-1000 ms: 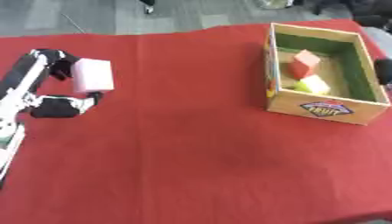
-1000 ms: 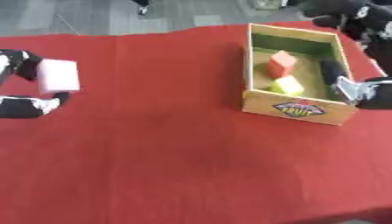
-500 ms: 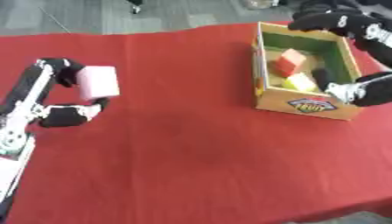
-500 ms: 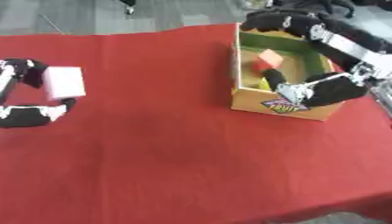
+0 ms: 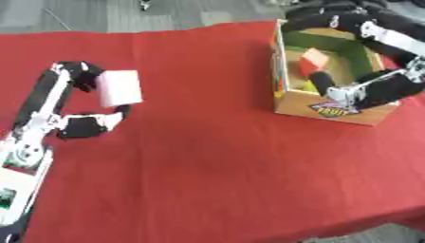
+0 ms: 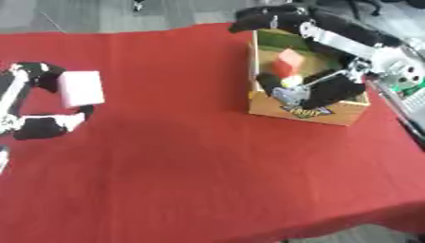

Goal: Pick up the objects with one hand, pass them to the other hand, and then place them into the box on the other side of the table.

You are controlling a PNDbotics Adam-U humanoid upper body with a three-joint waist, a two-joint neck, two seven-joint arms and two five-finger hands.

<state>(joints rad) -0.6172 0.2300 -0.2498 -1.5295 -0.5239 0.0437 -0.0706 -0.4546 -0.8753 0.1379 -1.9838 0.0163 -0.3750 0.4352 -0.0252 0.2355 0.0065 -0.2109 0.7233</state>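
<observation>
At nine o'clock, the left hand (image 5: 79,102) pinches a pale pink block (image 5: 119,87) between fingers and thumb; the right hand (image 6: 307,61), fingers spread above the cardboard box (image 6: 304,110) at two o'clock, could miss the handover.

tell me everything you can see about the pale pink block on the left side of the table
The pale pink block is a plain box-shaped piece with flat faces and soft edges, matte, perhaps foam. It is held over the left of the red tablecloth, far from the cardboard box on the right. The left hand brackets it: dark fingers touch its upper left edge and the thumb curls just under its lower right corner. It is lifted off the cloth.
</observation>
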